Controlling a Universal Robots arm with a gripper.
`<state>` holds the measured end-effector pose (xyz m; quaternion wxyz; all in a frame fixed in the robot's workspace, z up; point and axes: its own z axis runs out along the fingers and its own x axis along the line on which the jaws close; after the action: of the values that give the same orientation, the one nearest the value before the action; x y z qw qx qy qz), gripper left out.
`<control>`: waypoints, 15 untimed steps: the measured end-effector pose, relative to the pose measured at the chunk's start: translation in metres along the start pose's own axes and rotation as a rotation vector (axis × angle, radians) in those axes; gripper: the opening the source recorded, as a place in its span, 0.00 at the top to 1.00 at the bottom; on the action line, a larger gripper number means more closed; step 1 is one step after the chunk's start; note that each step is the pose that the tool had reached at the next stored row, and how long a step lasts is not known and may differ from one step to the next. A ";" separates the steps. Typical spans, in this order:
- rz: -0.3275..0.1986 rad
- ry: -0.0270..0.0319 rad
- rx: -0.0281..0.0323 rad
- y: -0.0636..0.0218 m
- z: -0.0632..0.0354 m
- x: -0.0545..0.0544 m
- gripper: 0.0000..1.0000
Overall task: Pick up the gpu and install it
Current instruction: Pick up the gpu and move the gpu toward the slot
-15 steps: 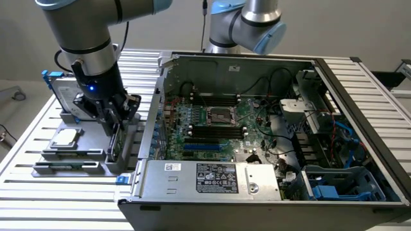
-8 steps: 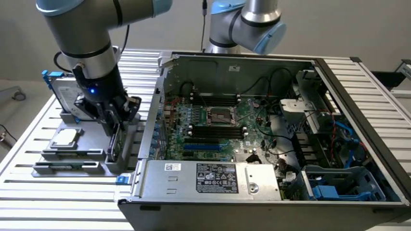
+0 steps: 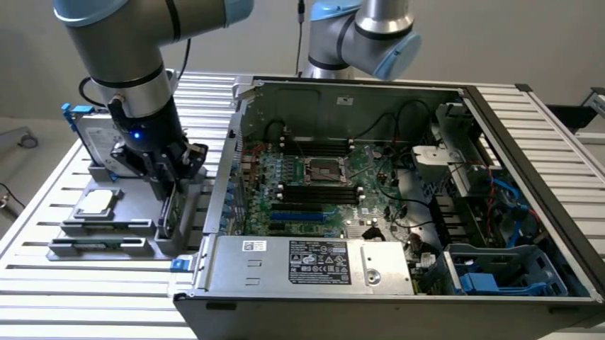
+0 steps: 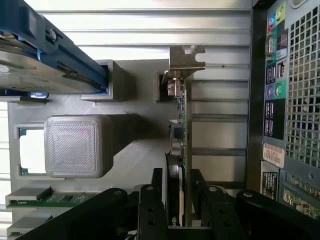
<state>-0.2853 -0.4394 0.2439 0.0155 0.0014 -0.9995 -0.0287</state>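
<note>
Slatted aluminium table [image 3: 85, 287] before white wall [image 3: 472, 35], bearing grey holder [image 4: 135, 115] and open computer case [image 3: 331, 319]; gripper [image 4: 178, 182] fingers [image 4: 159, 200] apart, flanking upright gpu [image 4: 181, 125].

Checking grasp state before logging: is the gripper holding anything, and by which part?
Nothing is held. The jaws stand open astride the upper edge of the gpu, which stands on edge in the gray holder.
</note>
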 end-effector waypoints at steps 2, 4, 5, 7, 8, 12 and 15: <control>0.000 0.0002 -0.0001 0.0000 -0.0001 0.000 0.66; 0.000 0.0001 -0.0001 0.0000 0.0000 0.000 0.73; 0.000 0.0001 -0.0001 0.0000 0.0000 0.000 0.73; 0.000 0.0001 0.0000 0.0000 -0.0001 0.000 0.74; 0.000 0.0002 0.0000 0.0000 -0.0001 0.000 0.74; 0.000 0.0001 -0.0001 0.0000 -0.0001 0.000 0.74; 0.000 -0.0001 -0.0002 0.0004 -0.0055 0.000 0.74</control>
<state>-0.2852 -0.4393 0.2494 0.0154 0.0014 -0.9995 -0.0288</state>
